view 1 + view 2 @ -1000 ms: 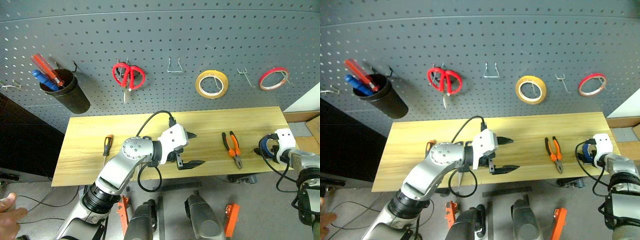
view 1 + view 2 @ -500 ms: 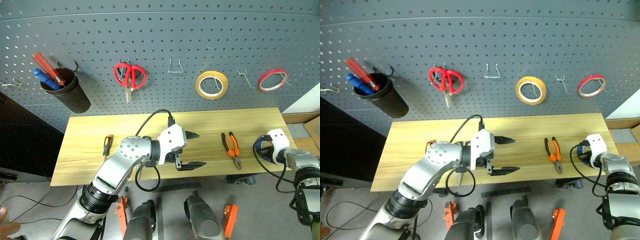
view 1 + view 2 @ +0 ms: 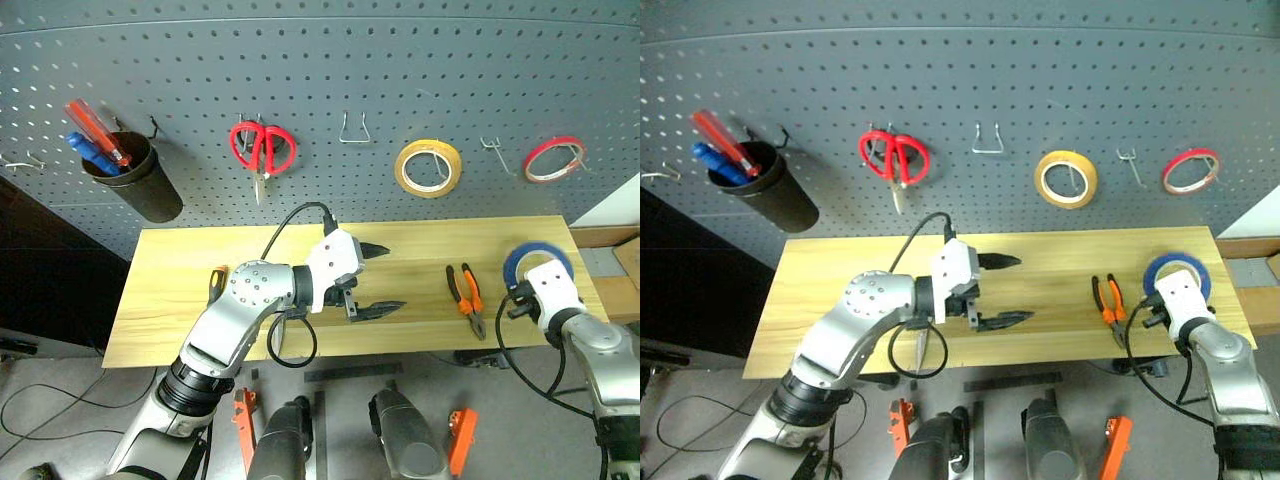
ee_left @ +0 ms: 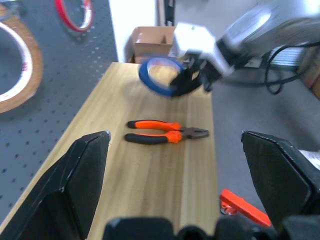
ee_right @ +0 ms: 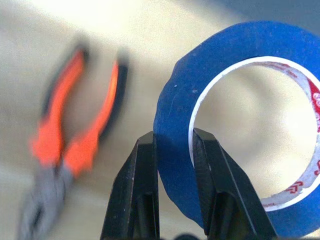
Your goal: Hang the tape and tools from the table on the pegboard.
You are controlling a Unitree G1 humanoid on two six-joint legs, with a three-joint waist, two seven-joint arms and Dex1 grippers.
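The blue tape [image 3: 536, 259] stands upright above the right end of the table [image 3: 180, 255], and my right gripper [image 5: 173, 146] is shut on its rim, one finger inside the ring and one outside. The orange-and-black pliers [image 3: 463, 296] lie flat on the table just left of it. My left gripper [image 3: 391, 277] hovers open over the table's middle, pointing towards the pliers, with nothing between its fingers [image 4: 82, 175]. My left arm partly hides the screwdriver [image 3: 215, 285], which lies near the table's left end. The dark grey pegboard [image 3: 320, 70] rises behind the table.
On the pegboard hang red scissors [image 3: 262, 148], a yellow tape roll [image 3: 428, 167], a red tape roll [image 3: 553, 158] and a black cup [image 3: 135, 185] of pens. Bare hooks [image 3: 352, 130] [image 3: 492, 152] sit between them. A cardboard box [image 4: 150, 42] stands past the table's right end.
My right gripper has shut on the blue tape and lifted it from the table's right edge, moving up and left. The left gripper has stayed open and almost still.
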